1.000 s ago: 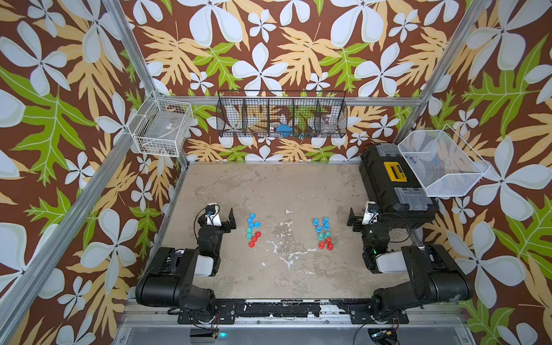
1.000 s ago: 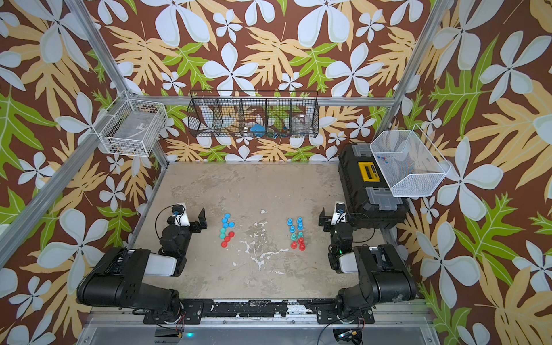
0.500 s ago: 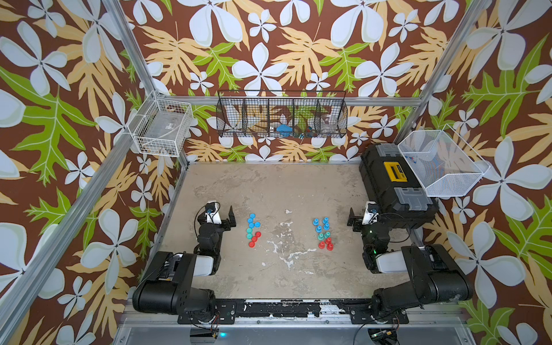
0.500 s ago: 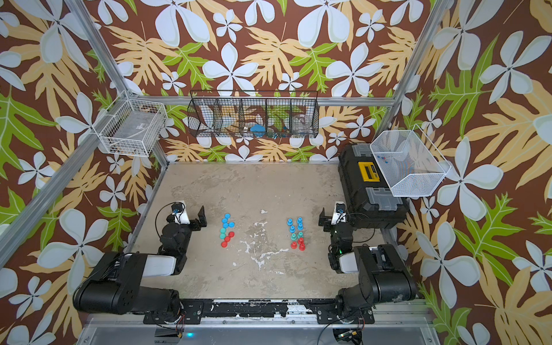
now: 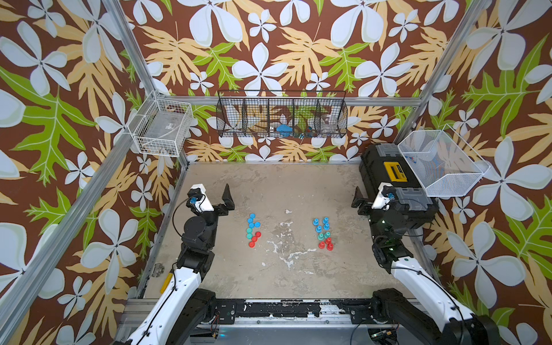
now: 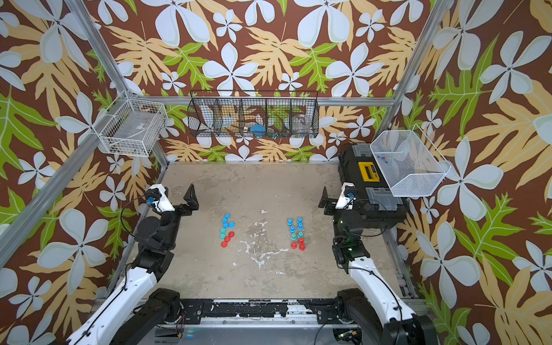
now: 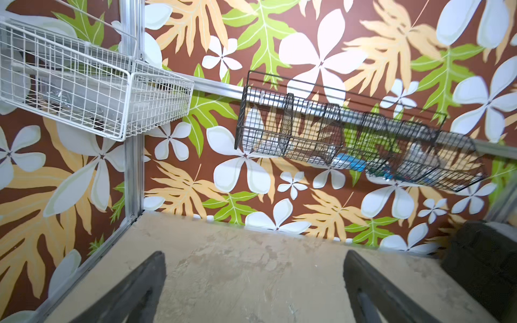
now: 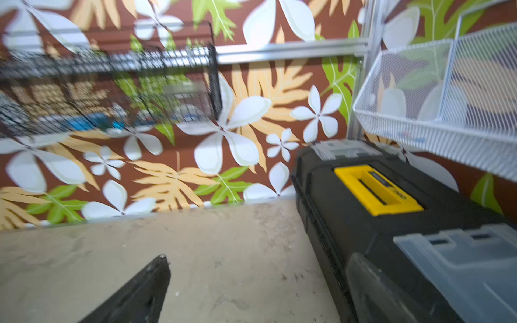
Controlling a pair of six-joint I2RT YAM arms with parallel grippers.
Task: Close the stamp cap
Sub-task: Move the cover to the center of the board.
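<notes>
Both claws are released and hold nothing. The right gripper (image 8: 260, 260) hangs just beside the black toolbox (image 5: 397, 173) with its fingers spread wide. In its wrist view one finger lies in front of the toolbox's near corner and the other over the bare table (image 5: 268, 185). The left gripper (image 7: 254, 256) sits at the side of the table farthest from the toolbox. It is spread just as wide, with only bare tabletop between its fingers.

The stamps (image 5: 324, 234) stand in a small tight cluster on the table near the toolbox, out toward the middle. The blue ones are at the end nearest the toolbox's yellow handle, then a teal one or two, then red ones. Their tops are uncovered.

The caps (image 5: 252, 231) lie in a second cluster farther from the toolbox, beyond the stamps and well apart from them. They are flat on the table in the same colour order: blue, teal, red. Neither gripper touches either cluster, and both sit well clear of them.

A white mesh bin (image 5: 442, 164) hangs on the wall just above the toolbox's outer side.
</notes>
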